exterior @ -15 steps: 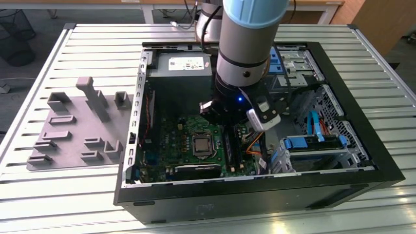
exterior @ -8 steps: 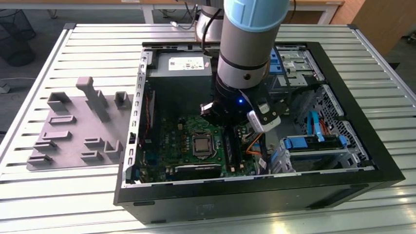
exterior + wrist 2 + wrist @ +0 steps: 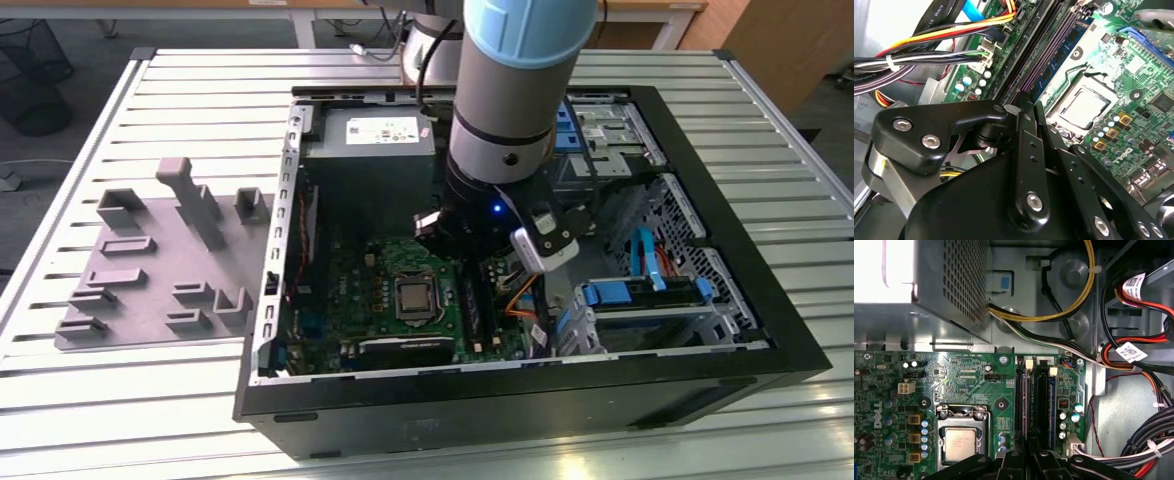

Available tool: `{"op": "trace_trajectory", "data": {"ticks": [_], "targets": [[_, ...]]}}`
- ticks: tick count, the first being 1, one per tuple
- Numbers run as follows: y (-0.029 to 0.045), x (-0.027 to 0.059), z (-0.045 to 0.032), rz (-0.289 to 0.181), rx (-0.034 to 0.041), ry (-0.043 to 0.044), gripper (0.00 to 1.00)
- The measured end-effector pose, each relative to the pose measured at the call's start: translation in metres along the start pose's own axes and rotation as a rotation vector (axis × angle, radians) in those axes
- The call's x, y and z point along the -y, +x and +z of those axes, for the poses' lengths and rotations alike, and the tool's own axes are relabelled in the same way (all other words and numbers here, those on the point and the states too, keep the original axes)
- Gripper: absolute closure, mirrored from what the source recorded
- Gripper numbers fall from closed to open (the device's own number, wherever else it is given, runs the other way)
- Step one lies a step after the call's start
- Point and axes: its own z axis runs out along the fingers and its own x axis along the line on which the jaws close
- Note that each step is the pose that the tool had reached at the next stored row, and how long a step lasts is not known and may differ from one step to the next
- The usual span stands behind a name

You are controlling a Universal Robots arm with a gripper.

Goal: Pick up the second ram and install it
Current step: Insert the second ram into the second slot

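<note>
Our gripper (image 3: 1033, 447) stands closed over the memory slots (image 3: 1035, 395), probably pressing the second ram (image 3: 1061, 52) to seat it.

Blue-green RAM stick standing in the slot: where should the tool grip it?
Likely the upper edge of the thin blue-green RAM stick, mid-length, coming straight down: it stands on edge beside long black slots, so just its flat faces' top strip is free.

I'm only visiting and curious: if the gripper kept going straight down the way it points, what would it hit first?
Probably the black memory slots on the motherboard; the gripper sits right over them, though depth is unclear.
</note>
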Motion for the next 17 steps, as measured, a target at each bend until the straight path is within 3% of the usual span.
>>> {"op": "trace_trajectory", "data": {"ticks": [17], "targets": [[-0.0002, 0.0029, 0.0054, 0.000, 0.0000, 0.0000, 0.86]]}}
